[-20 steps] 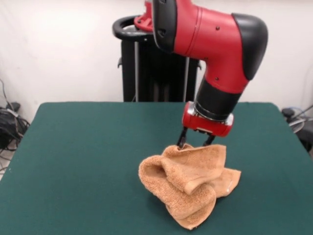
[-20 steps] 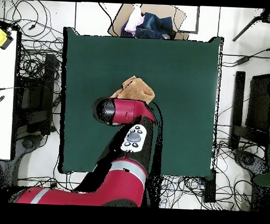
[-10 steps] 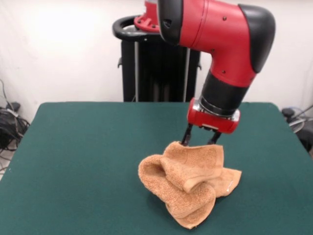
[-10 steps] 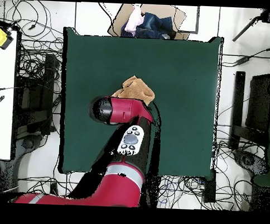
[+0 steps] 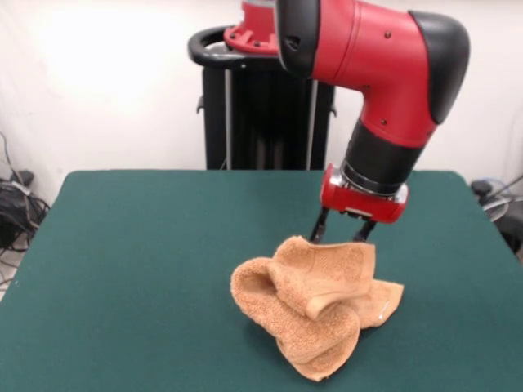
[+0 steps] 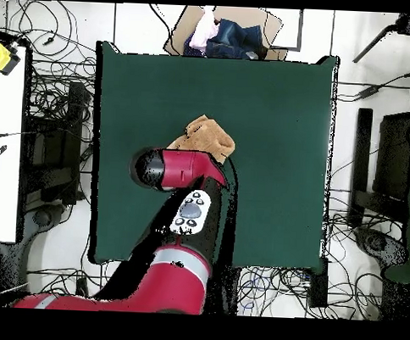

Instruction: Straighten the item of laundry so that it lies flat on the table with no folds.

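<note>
A crumpled orange-tan towel (image 5: 315,306) sits bunched in a rolled heap on the green desk (image 5: 131,269), the red robot arm's hand (image 5: 341,237) poised at the towel's far upper edge. The two dark fingers stand apart, their tips level with the raised flap of cloth; whether they touch the fabric or hang just behind it cannot be told from the front. Judged from the heap, the job of laying the towel flat is barely begun: several layers are folded over one another, one end curls into a tube, and only a small corner lies flat beside the pile. Every fold is yet to be opened. From overhead, the arm (image 6: 179,170) covers the part of the towel (image 6: 208,136) nearest the robot's base, and the hand itself is hidden beneath the arm. The towel's underside and the lie of its inner layers cannot be made out in either view.
</note>
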`<act>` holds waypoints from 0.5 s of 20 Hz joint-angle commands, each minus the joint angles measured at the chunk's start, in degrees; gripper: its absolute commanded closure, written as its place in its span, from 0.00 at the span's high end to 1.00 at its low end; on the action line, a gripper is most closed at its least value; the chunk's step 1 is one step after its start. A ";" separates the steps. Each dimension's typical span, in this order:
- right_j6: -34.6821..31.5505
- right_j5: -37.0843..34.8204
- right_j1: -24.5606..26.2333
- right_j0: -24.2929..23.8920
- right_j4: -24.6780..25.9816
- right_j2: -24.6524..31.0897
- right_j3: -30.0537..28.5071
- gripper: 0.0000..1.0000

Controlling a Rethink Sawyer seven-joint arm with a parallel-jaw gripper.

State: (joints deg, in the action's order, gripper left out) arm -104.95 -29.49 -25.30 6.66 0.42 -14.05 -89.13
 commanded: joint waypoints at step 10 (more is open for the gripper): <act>-16.50 5.68 8.08 2.38 -2.59 -2.62 -0.06 1.00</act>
State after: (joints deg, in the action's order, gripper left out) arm -104.97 -29.37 -21.79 7.80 0.36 -16.31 -89.10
